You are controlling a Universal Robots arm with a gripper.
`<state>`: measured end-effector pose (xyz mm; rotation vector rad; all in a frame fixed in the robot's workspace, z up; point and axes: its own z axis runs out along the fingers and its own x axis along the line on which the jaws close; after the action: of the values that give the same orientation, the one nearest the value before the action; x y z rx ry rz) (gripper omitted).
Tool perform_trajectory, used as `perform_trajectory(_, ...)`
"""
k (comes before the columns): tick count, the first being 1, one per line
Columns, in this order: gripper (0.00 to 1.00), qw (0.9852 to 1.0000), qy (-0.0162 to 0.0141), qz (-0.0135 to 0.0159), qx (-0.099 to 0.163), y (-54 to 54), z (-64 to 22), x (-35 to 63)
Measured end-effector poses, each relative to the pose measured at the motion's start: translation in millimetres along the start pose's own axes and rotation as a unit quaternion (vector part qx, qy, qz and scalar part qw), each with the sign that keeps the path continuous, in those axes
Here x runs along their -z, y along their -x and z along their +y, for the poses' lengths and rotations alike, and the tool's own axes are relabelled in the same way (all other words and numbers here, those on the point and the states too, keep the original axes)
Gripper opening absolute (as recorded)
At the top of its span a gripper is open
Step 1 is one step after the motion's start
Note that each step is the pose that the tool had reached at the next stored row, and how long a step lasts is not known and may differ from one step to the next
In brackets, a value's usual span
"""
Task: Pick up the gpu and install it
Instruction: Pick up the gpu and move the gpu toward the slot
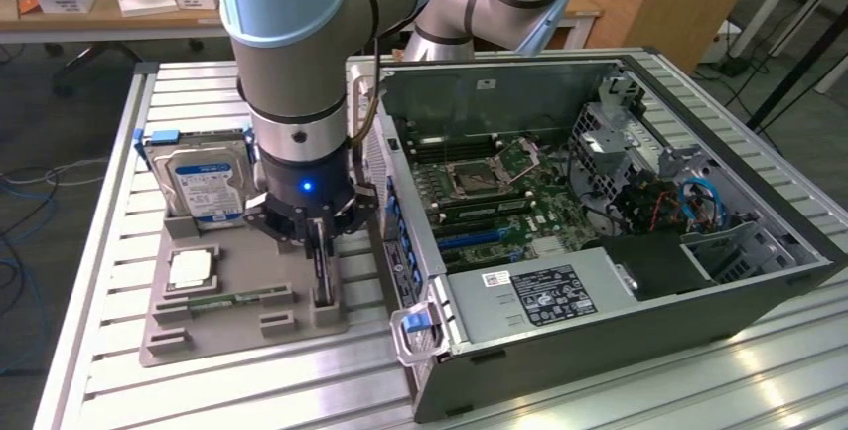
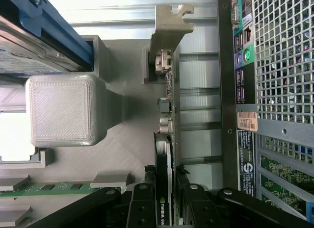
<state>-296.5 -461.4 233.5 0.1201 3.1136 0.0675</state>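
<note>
Item: one gpu (image 2: 164,154), a thin dark card with a silvery bracket (image 2: 169,29) at one end. It stands on edge in my grey tray (image 2: 127,154), beside the computer case (image 1: 597,326).

Long axis: level, parallel to the case's port panel, bracket end toward the hard drive (image 1: 199,187).

Gripper (image 2: 164,208): straddles the card; I cannot tell whether it is clamped or loose.

Also counted: one hard drive, one memory stick (image 1: 225,303), one case.
</note>
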Motion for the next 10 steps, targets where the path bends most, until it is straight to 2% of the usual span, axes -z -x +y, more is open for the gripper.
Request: perform_trajectory(10, 0.26, 1.0, 0.0, 0.0, 0.0, 0.0, 0.0, 0.0)
